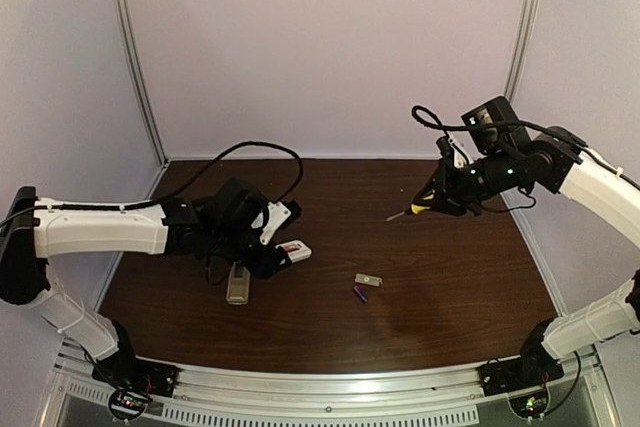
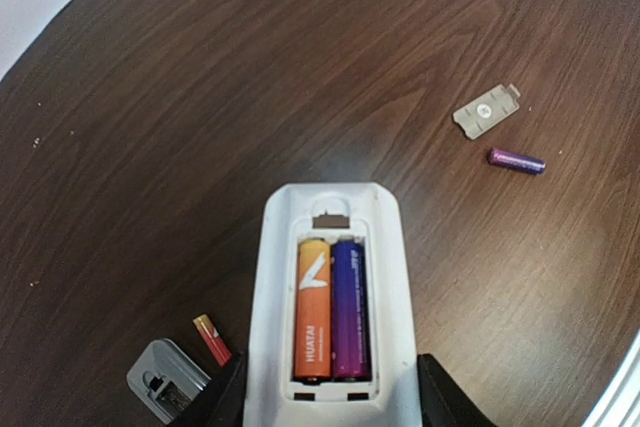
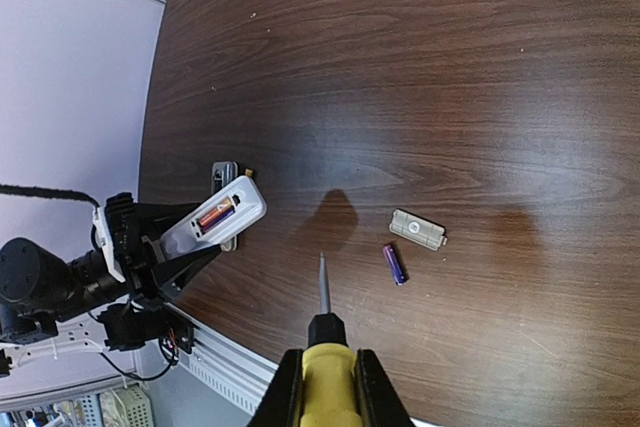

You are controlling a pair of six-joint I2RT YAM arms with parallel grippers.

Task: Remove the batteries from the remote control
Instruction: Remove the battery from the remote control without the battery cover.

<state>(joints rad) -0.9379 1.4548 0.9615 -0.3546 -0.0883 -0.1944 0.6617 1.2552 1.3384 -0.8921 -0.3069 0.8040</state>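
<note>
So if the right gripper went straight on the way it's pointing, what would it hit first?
The right gripper would likely drive its screwdriver tip into bare table first, between remote and cover; depth is unclear.

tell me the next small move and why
Probably bring the screwdriver tip to the end of the orange battery and lever it out. The left gripper holds the remote with its bay open, and the orange battery and a purple battery are seated inside. The right gripper holds the screwdriver well away from it.
</note>
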